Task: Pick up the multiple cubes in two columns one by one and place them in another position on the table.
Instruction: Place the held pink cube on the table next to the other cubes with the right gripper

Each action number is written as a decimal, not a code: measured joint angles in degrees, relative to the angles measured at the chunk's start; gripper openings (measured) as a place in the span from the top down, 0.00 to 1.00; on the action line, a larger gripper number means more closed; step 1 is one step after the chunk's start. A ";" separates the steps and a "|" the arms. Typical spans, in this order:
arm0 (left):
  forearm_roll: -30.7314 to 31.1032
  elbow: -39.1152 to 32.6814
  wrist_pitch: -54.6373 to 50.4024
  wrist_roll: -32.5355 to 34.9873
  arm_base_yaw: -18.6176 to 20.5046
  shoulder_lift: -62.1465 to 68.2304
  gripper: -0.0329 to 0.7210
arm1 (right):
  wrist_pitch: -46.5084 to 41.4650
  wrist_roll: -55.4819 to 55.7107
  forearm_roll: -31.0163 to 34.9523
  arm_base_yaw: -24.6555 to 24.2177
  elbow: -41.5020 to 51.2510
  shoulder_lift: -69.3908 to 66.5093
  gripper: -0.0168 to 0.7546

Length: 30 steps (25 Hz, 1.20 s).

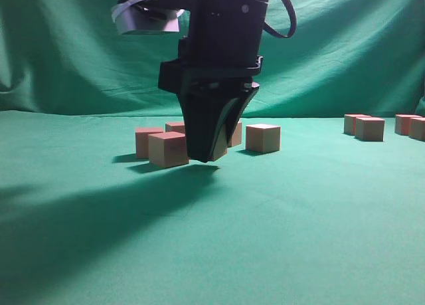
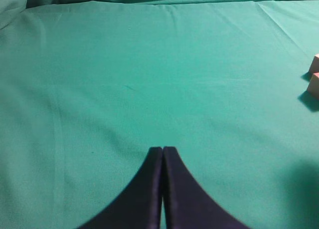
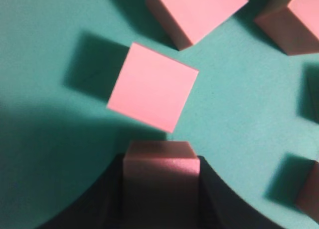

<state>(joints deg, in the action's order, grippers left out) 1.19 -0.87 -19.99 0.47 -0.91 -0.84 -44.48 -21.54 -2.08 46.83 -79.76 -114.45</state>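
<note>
My right gripper (image 1: 207, 152) hangs at the middle of the exterior view, just above the green table (image 1: 279, 212). It is shut on one pink cube (image 3: 159, 154), seen between its jaws (image 3: 160, 176) in the right wrist view. Loose cubes lie around it: one at the front left (image 1: 168, 149), one behind that (image 1: 147, 140), one to the right (image 1: 263, 137). Close by the held cube lies another cube (image 3: 152, 87). My left gripper (image 2: 162, 150) is shut and empty over bare cloth; it does not show in the exterior view.
A second group of cubes (image 1: 370, 128) stands at the far right of the table. Two cube corners (image 2: 314, 77) show at the right edge of the left wrist view. A draped green backdrop (image 1: 66, 52) hangs behind the table.
</note>
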 joint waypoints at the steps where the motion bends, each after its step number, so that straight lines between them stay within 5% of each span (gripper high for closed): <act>1: 0.00 0.00 0.00 0.00 0.00 0.00 0.96 | 0.00 0.00 0.00 0.00 0.00 -0.10 0.63; 30: 0.00 0.00 0.00 0.00 0.00 0.00 0.96 | 0.00 -0.10 2.21 0.00 0.00 -1.11 0.63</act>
<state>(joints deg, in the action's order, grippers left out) 1.19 -0.87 -19.99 0.47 -0.91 -0.84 -44.48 -21.64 0.13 46.83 -79.76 -115.56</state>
